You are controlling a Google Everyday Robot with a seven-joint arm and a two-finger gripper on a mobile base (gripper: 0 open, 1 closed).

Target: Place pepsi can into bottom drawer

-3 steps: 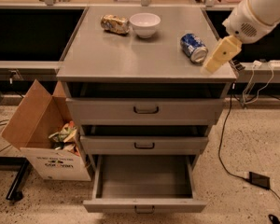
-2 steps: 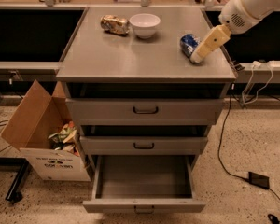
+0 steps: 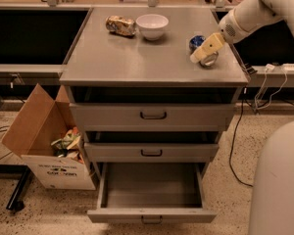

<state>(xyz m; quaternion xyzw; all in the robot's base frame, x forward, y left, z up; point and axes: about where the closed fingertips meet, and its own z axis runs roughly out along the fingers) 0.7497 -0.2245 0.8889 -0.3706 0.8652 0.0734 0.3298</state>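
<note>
The pepsi can (image 3: 198, 41), blue with a silver end, lies on its side near the right edge of the grey cabinet top (image 3: 137, 58). My gripper (image 3: 206, 49), tan-coloured at the end of the white arm, reaches in from the upper right. It sits directly over the can and covers its middle; only the blue far part and the silver near end show. The bottom drawer (image 3: 152, 186) is pulled out wide and is empty inside, with its flat front and small dark handle toward the camera.
A white bowl (image 3: 152, 26) and a tan dented can (image 3: 120, 25) sit at the back of the top. The two upper drawers stand slightly ajar. An open cardboard box (image 3: 44, 141) with trash stands on the floor at left. Cables (image 3: 237, 146) hang at right. My white body (image 3: 279, 180) fills the lower right.
My gripper has moved left and down from beside the can's right end to directly over the can. The can, bowl and drawers have not moved.
</note>
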